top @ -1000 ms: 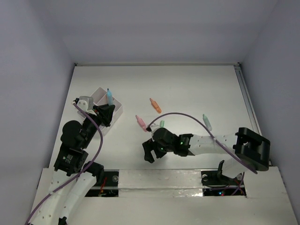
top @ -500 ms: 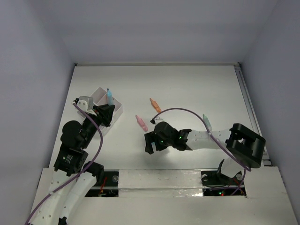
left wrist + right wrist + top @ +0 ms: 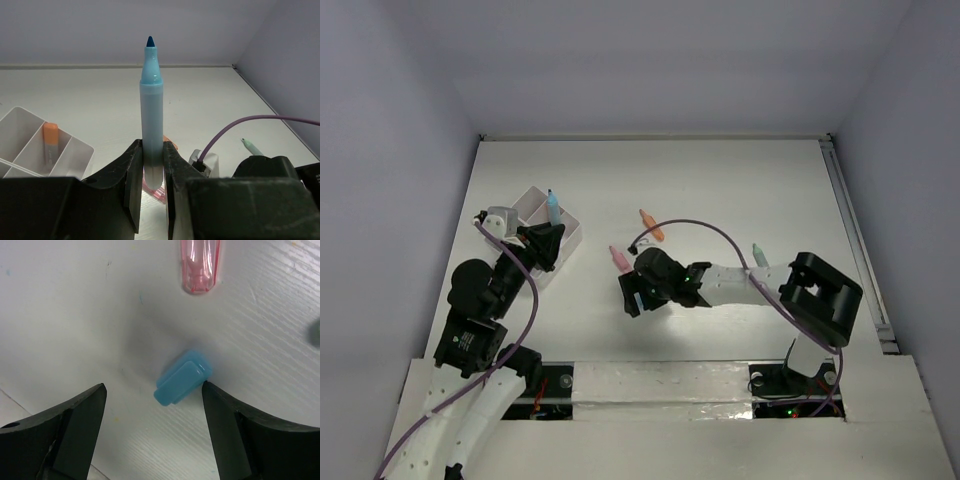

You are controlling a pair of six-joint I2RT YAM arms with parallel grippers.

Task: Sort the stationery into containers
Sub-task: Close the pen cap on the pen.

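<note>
Right gripper [image 3: 154, 386]: jaws spread wide and holding nothing, lowered close over the table [image 3: 75, 300].
Blue cap [image 3: 181, 384]: lies on its side on the table in the gap between the right gripper's fingers. It is much nearer one finger, with a corner just beside it, and well apart from the other. Whether that corner touches cannot be told.
Pink marker [image 3: 200, 265]: flat on the table just beyond the cap, outside the jaws, its rounded end toward the cap.
Left gripper [image 3: 151, 150]: clamped on the lower barrel of the light blue marker [image 3: 151, 100].
Light blue marker: upright, uncapped, dark tip uppermost. From above it overlaps the far part of the containers [image 3: 75, 150].
Containers: white open-top compartments near the table's left edge, below and beside the left gripper.
Orange-capped marker [image 3: 50, 142]: standing upright inside one compartment.
Orange marker [image 3: 652, 225]: loose on the table beyond the right gripper.
Green marker [image 3: 761, 254]: loose on the table, beside the right arm's forearm.
</note>
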